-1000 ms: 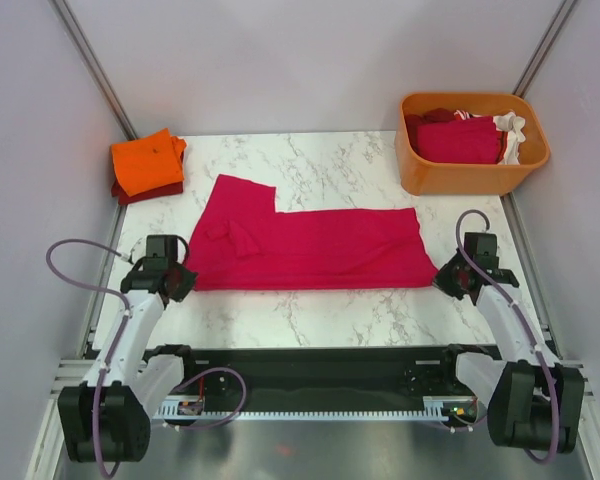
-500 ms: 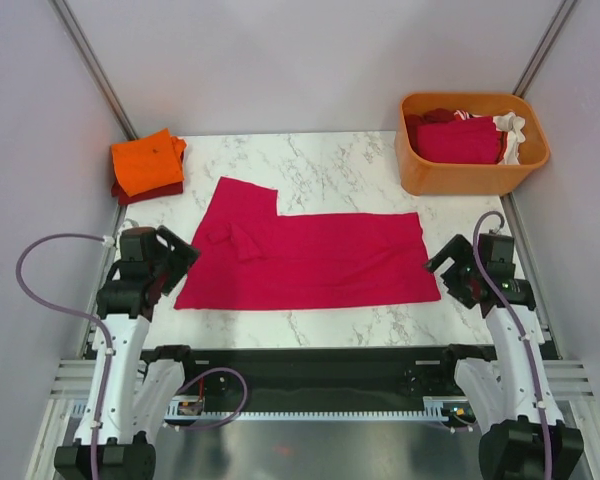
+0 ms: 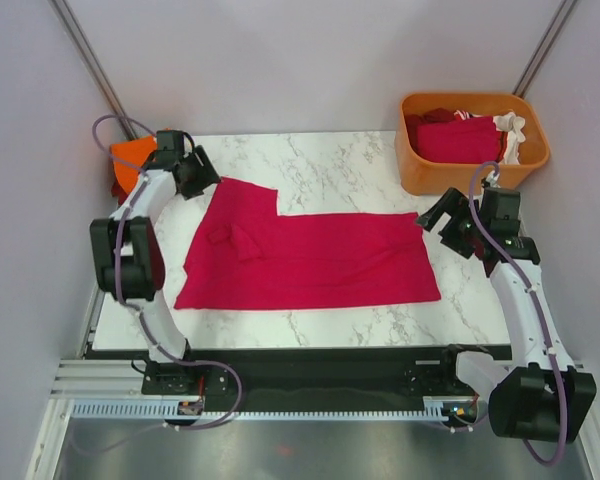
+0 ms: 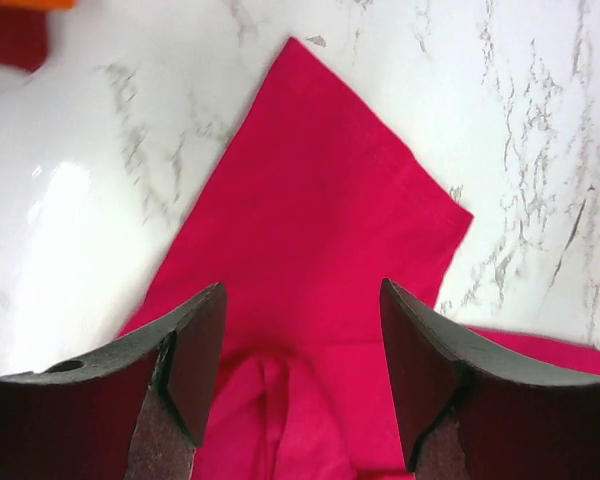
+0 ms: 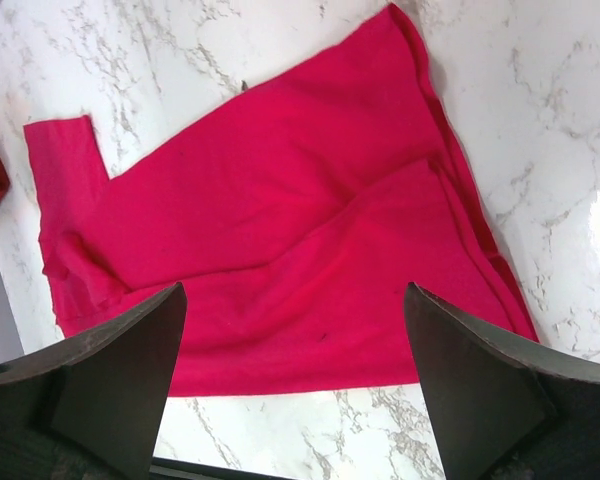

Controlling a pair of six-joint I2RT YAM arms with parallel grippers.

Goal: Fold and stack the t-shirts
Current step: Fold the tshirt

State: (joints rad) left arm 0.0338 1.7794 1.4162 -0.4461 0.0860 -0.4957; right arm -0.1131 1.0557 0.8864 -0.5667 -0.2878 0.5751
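A bright crimson-pink t-shirt (image 3: 310, 255) lies flat on the marble table (image 3: 330, 165), folded into a long band with one sleeve sticking out at the far left. My left gripper (image 3: 202, 182) hovers open over that sleeve (image 4: 320, 200), nothing between its fingers (image 4: 195, 350). At the band's far right corner my right gripper (image 3: 442, 222) hangs wide open above the cloth (image 5: 280, 200), holding nothing. A folded orange t-shirt (image 3: 128, 160) rests on a dark red one (image 4: 10, 40) at the far left, partly hidden by the left arm.
An orange plastic tub (image 3: 460, 175) stands at the back right, holding a crimson shirt (image 3: 455, 140) and white cloth (image 3: 510, 130). Grey walls close in the table on the left, right and back. The arm bases sit along the near edge.
Both grippers have opened and let go of the shirt's near corners. The left arm swung to the far-left sleeve; the right arm lifted toward the far right corner.
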